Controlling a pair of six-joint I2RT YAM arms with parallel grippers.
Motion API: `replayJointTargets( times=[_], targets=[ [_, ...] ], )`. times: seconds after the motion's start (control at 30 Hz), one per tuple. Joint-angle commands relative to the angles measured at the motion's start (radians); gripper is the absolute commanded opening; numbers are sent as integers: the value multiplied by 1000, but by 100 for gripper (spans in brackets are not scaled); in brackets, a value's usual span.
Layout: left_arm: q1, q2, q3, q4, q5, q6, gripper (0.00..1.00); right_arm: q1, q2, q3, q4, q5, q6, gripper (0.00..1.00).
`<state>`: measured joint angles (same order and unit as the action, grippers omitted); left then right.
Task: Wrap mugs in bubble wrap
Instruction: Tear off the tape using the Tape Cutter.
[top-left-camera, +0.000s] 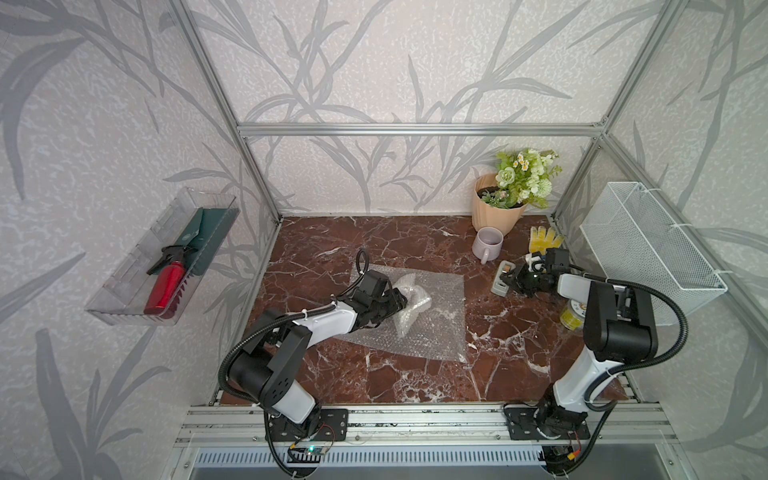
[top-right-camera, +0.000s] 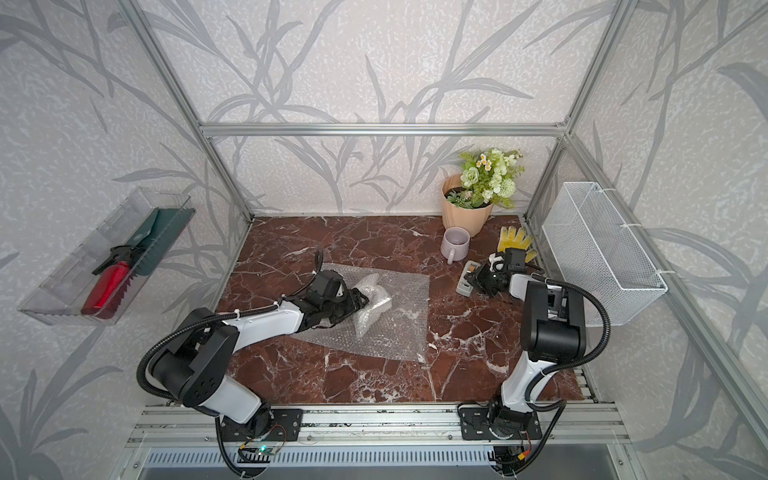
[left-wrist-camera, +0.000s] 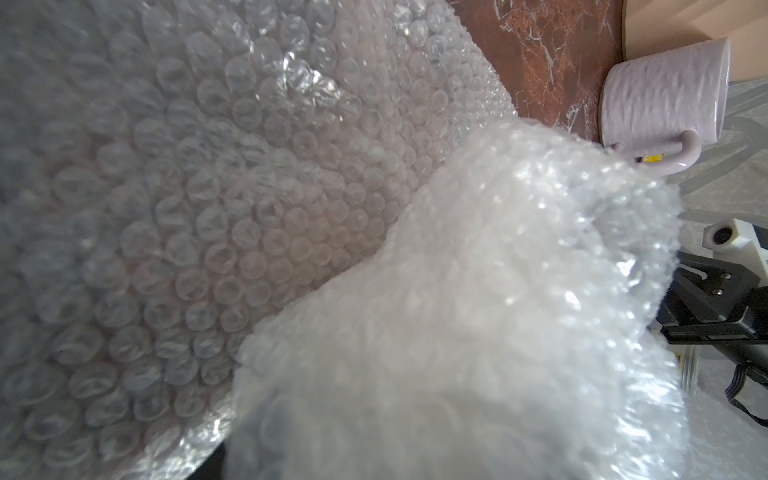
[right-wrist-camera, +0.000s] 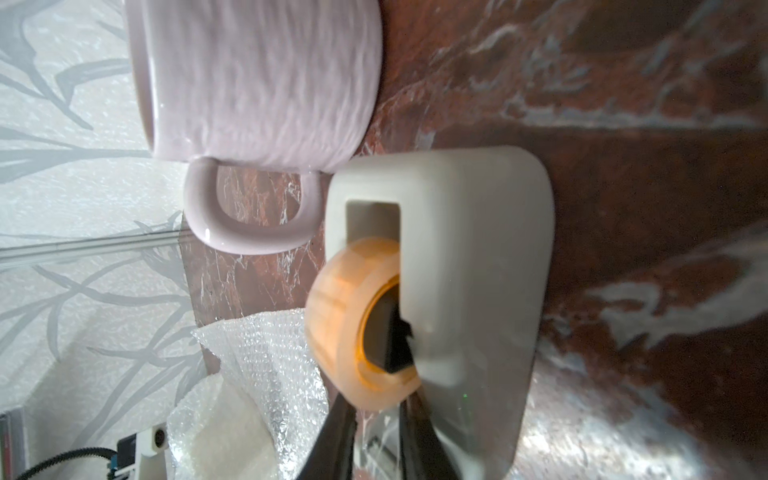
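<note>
1. My left gripper (top-left-camera: 400, 300) reaches over the bubble wrap (top-left-camera: 440, 332), which lies flat on the table (top-left-camera: 374, 245). At its fingertips, on the sheet, lies a wrapped bundle (top-left-camera: 411, 305).
2. My right gripper (top-left-camera: 512, 281) is off the sheet, to its right, at the tape dispenser (top-left-camera: 500, 279). The tape roll (right-wrist-camera: 340, 307) sits in the dispenser, with its wall between my jaws.
3. Just beyond the dispenser, the mug (top-left-camera: 487, 243) stands upright, handle toward the dispenser. The flowerpot (top-left-camera: 496, 214) stands just behind it, at the back wall.
4. Behind my right wrist lies a glove (top-left-camera: 544, 239). Outboard of it, a basket (top-left-camera: 648, 245) hangs on the wall.
5. Outboard of my left arm, a tray (top-left-camera: 124, 286) hangs on the wall with a bottle (top-left-camera: 164, 286) in it.
</note>
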<state>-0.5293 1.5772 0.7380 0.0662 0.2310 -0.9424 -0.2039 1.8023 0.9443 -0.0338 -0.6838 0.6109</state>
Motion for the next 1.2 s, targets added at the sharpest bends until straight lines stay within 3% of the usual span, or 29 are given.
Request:
replayJointTargets(
  times=[0.0, 0.2, 0.5, 0.87, 0.97, 1.17],
  targets=[
    [0, 41, -20, -143, -50, 13, 70, -7, 26, -28, 44, 1, 20, 16],
    [-1, 46, -17, -143, -44, 14, 70, -26, 22, -81, 228, -115, 132, 0],
    [-1, 45, -16, -140, -45, 13, 70, -34, 11, -152, 533, -274, 289, 0],
    [-1, 46, -13, -147, -45, 14, 70, -35, 52, -215, 798, -355, 445, 0],
    [-1, 44, -13, -150, -47, 14, 70, -35, 40, -228, 785, -355, 439, 0],
    [-1, 46, -13, -148, -47, 14, 70, -34, -39, -254, 572, -344, 338, 0]
  ],
)
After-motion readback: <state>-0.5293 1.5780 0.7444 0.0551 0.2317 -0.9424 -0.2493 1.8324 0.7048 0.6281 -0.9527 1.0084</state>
